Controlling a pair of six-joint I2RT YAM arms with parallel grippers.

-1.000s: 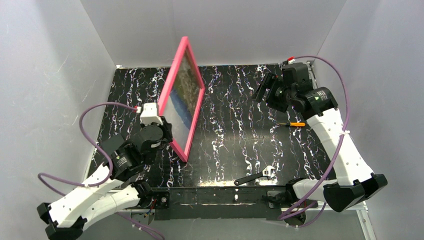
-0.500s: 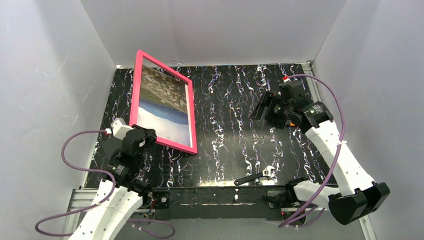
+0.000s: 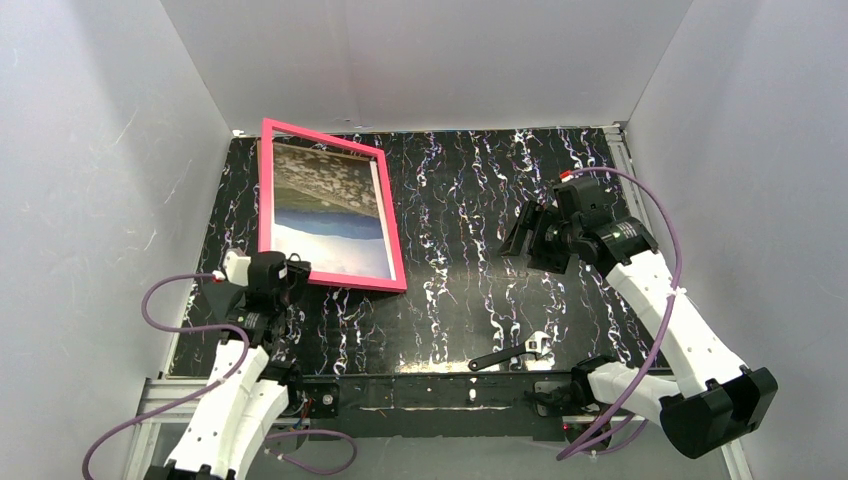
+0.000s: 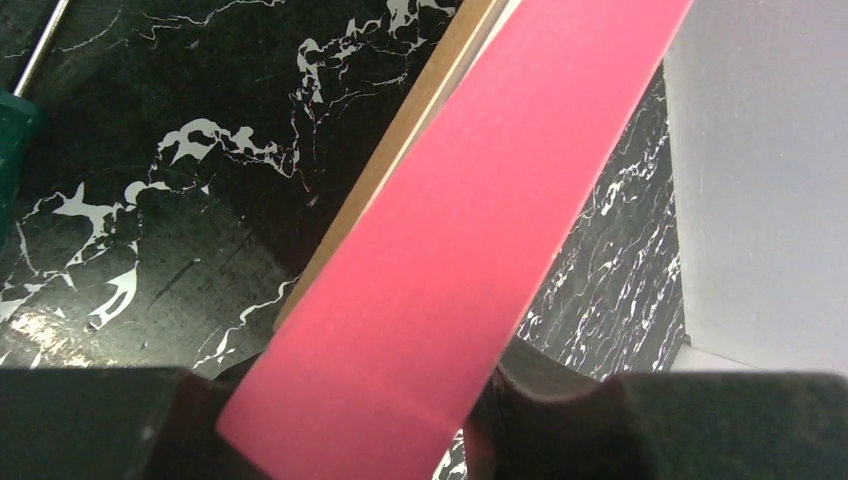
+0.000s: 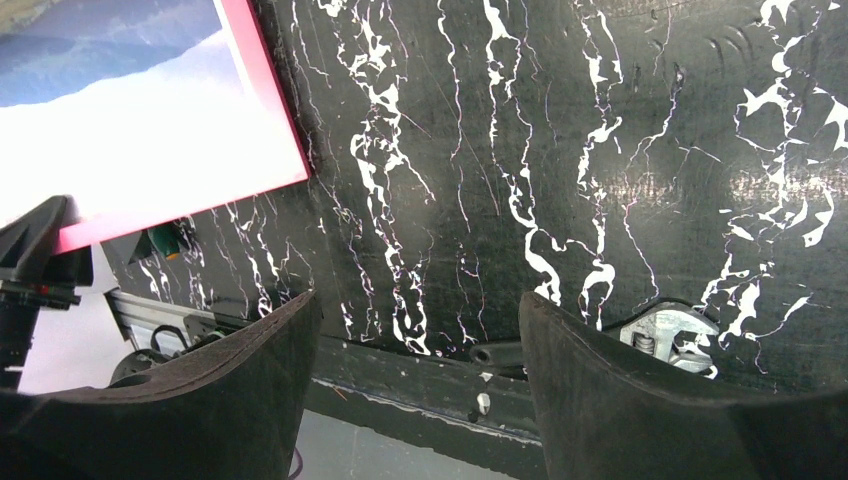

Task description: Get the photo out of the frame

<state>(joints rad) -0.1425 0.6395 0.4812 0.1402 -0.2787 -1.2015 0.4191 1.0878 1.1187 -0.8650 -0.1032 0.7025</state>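
The frame (image 3: 266, 190), with its bright pink-red border, lies tilted at the table's left, face up. The photo (image 3: 325, 205) sits inside it: rocky ground at the far end, blue sky and a white strip nearer me. My left gripper (image 3: 285, 276) is shut on the frame's near left corner. In the left wrist view the pink border (image 4: 470, 210) fills the gap between the black fingers (image 4: 545, 420), and a brown backing edge (image 4: 400, 130) shows beside it. My right gripper (image 3: 525, 240) hovers open over the table's right half, holding nothing. Its view shows the frame's corner (image 5: 270, 110) and the photo (image 5: 130, 150).
An adjustable wrench (image 3: 515, 352) lies near the front edge, and also appears past my right fingers (image 5: 665, 335). A green-handled screwdriver (image 4: 10, 130) lies under the frame's near side. White walls close in the black marbled table (image 3: 450, 200) on three sides.
The frame swung down from standing edge-on to lying face up at the back left. My left arm drew back toward the near left. My right gripper came nearer.
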